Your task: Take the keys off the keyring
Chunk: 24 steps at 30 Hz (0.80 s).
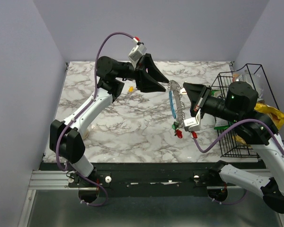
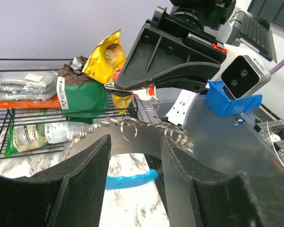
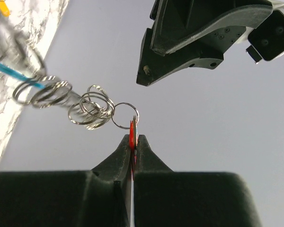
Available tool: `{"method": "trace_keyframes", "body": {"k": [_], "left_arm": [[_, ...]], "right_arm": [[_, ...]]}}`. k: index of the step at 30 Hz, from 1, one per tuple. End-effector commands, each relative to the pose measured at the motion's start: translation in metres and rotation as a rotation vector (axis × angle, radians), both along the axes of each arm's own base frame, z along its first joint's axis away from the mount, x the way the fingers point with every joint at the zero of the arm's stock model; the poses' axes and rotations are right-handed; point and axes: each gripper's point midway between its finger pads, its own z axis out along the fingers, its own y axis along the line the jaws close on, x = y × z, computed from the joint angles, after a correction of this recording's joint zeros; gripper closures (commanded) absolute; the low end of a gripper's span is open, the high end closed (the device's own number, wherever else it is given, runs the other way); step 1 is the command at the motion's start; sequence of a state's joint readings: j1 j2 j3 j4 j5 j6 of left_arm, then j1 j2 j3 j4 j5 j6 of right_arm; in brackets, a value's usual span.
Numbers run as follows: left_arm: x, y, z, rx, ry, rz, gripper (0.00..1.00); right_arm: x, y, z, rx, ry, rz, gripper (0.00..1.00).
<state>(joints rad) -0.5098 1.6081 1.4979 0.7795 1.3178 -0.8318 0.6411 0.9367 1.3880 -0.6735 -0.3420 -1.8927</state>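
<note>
The keyring (image 1: 172,105), a blue and grey loop strung with small silver rings (image 3: 87,109), hangs in the air between my two grippers. A red key (image 1: 179,134) and a green key (image 1: 175,126) dangle from its lower end. My right gripper (image 3: 133,138) is shut on another red key (image 3: 132,128), which is linked to the ring chain by a silver ring. My left gripper (image 1: 164,81) is open just left of the loop's top, with the blue part (image 2: 130,179) showing beyond its fingers. A yellow key (image 1: 130,88) lies loose on the marble table.
A black wire basket (image 1: 255,113) holding snack bags (image 2: 85,90) stands at the table's right edge, close behind the right arm. Purple walls close in the back and both sides.
</note>
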Motion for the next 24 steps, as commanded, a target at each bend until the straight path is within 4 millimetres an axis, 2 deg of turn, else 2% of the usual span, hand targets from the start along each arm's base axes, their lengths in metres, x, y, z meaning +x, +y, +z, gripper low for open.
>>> {"method": "trace_keyframes", "body": {"k": [1,3,5,6,7,8,9,10,14,20,24], "left_arm": [[-0.002,0.000,0.003,-0.043,-0.053,-0.031,0.44],[-0.005,-0.004,-0.001,-0.032,-0.010,-0.064,0.44],[-0.011,-0.007,-0.001,-0.070,-0.064,-0.099,0.43],[-0.018,-0.006,-0.001,-0.050,-0.020,-0.132,0.43],[-0.026,-0.005,0.003,-0.088,-0.085,-0.155,0.43],[-0.026,-0.008,0.003,-0.089,-0.091,-0.177,0.43],[-0.037,-0.010,0.001,-0.056,-0.060,-0.224,0.42],[-0.043,-0.010,0.001,-0.067,-0.105,-0.246,0.42],[-0.047,-0.018,0.006,-0.073,-0.149,-0.274,0.40],[-0.069,-0.028,-0.006,-0.017,-0.177,-0.343,0.40],[-0.085,-0.031,-0.012,-0.009,-0.189,-0.381,0.50]], "right_arm": [[-0.011,0.000,0.032,0.052,-0.107,0.041,0.99],[-0.013,0.000,0.035,0.055,-0.115,0.046,0.99],[-0.013,0.000,0.034,0.053,-0.116,0.047,0.99],[-0.012,0.000,0.035,0.053,-0.119,0.046,0.99],[-0.013,0.000,0.034,0.053,-0.116,0.047,0.99],[-0.013,0.000,0.034,0.052,-0.118,0.047,0.99],[-0.013,0.000,0.034,0.052,-0.117,0.049,0.99],[-0.013,0.000,0.034,0.053,-0.116,0.048,0.99],[-0.013,0.000,0.031,0.054,-0.113,0.046,0.99],[-0.013,-0.003,0.034,0.080,-0.104,0.034,0.99],[-0.015,-0.004,0.039,0.093,-0.110,0.033,0.99]]}}
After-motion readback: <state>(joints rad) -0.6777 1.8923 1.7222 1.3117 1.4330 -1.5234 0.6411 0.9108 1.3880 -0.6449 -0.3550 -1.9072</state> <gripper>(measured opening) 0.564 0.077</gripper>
